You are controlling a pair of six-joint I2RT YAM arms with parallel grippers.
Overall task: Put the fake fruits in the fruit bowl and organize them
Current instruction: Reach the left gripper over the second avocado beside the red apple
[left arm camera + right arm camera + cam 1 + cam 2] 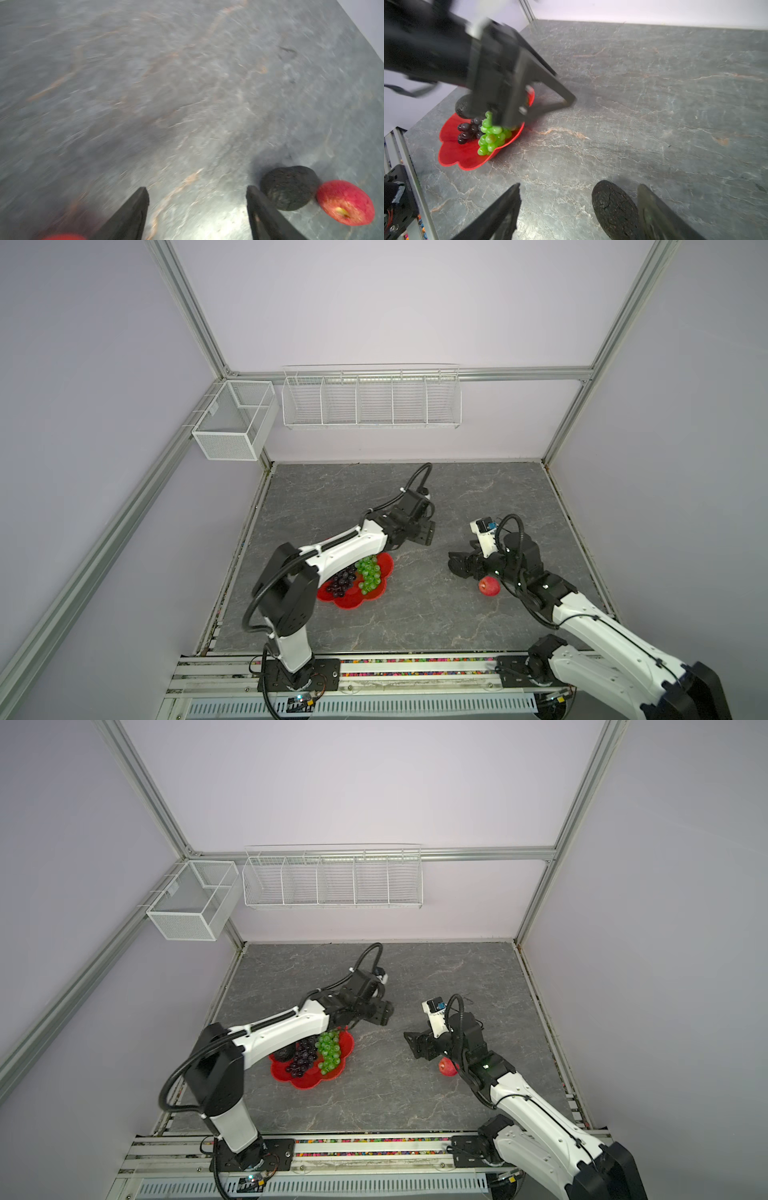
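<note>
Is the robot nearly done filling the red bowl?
Done: dark purple grape bunch, translucent green grape bunch and one dark avocado lie in the scalloped red plastic bowl. In hand: open right gripper over the second avocado. To go: that and the small red apple.

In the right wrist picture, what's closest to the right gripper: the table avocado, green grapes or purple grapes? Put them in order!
1. Avocado: on the table, between the open fingers of the right gripper.
2. Green grapes: in the red bowl, on its nearer side.
3. Purple grapes: in the bowl too, just behind the green ones.
</note>
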